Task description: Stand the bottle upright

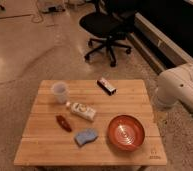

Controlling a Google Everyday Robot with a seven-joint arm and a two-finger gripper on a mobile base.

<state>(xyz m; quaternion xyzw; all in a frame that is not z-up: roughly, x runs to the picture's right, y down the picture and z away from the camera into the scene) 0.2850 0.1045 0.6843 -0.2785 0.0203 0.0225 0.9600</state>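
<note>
A white bottle (81, 110) with a yellowish label lies on its side near the middle of the wooden table (45, 145), its cap end pointing to the upper left. My white arm (179, 86) enters from the right, beside the table's right edge. The gripper itself is out of view, so nothing shows of its fingers or of how far it is from the bottle.
A clear plastic cup (60, 92) stands left of the bottle. A dark snack bar (106, 86) lies at the back, a small red item (64, 123) and a blue sponge (86, 136) in front, a red bowl (126, 133) at front right. A black office chair (107, 25) stands behind the table.
</note>
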